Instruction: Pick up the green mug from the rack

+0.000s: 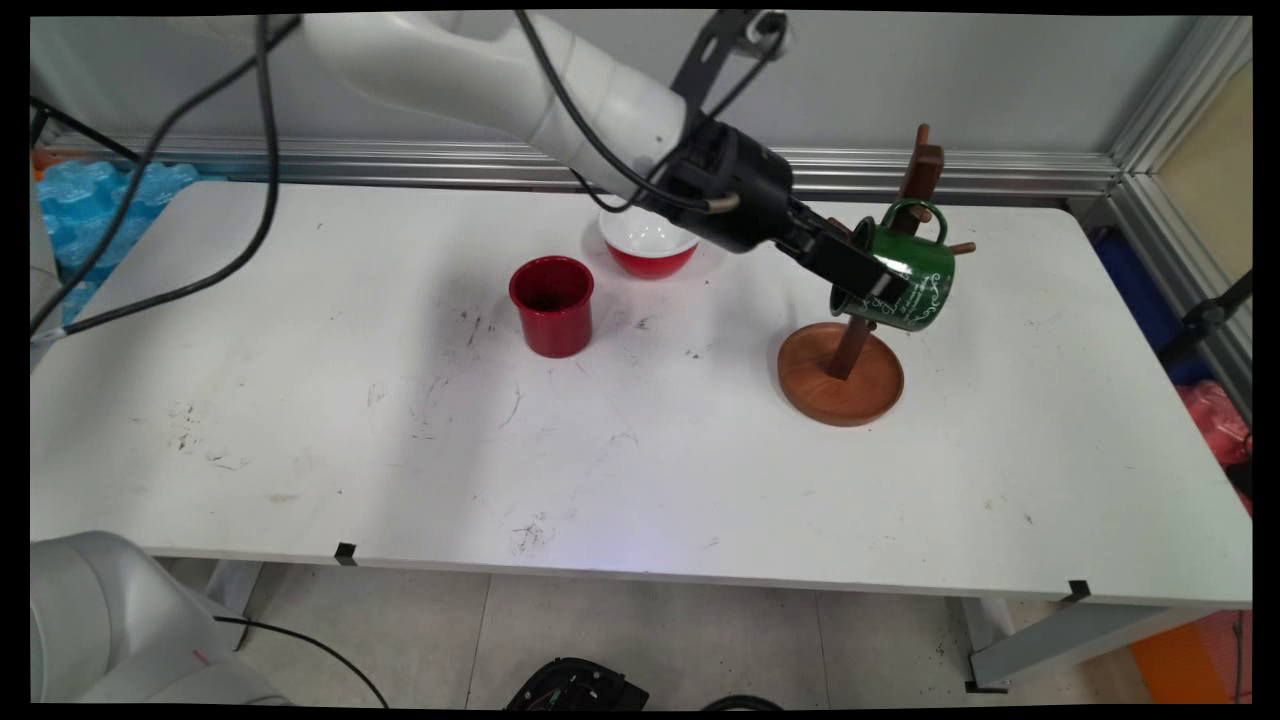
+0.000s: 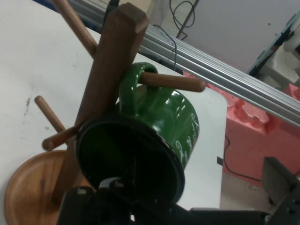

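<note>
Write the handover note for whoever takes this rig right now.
End effector: open at the green mug's mouth.
Green mug: tilted on its side, its handle hooked over a peg of the wooden mug tree at the table's right.
Red cup: upright, mid-table, left of the tree.
Red bowl: white inside, behind the cup, partly under the arm.

A dark green enamel mug with white lettering on its side hangs tilted on the wooden mug tree, its handle looped over an upper peg, its open mouth facing the black gripper, whose fingers are open. The tree's post rises from a round wooden base.
</note>
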Tool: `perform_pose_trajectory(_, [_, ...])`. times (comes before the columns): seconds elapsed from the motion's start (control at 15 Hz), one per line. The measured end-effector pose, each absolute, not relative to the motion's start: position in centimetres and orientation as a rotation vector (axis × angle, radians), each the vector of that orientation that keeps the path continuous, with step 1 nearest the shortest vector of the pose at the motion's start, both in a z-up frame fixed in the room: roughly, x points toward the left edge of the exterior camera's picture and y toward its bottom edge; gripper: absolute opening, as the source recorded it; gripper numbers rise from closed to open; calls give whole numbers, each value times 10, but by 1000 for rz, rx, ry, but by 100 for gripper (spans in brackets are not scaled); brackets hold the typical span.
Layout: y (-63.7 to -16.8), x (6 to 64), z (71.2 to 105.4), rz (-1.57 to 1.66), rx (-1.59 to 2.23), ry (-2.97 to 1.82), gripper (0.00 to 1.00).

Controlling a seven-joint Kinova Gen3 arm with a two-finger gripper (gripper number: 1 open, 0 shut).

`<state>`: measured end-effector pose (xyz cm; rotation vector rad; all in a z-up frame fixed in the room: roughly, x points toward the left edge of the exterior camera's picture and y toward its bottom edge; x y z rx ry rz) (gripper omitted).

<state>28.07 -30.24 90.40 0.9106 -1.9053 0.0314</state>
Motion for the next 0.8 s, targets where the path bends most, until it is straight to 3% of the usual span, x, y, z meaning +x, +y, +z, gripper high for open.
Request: perform_pose_trajectory(0.8, [-324,253,874,-33,918,-1882,100])
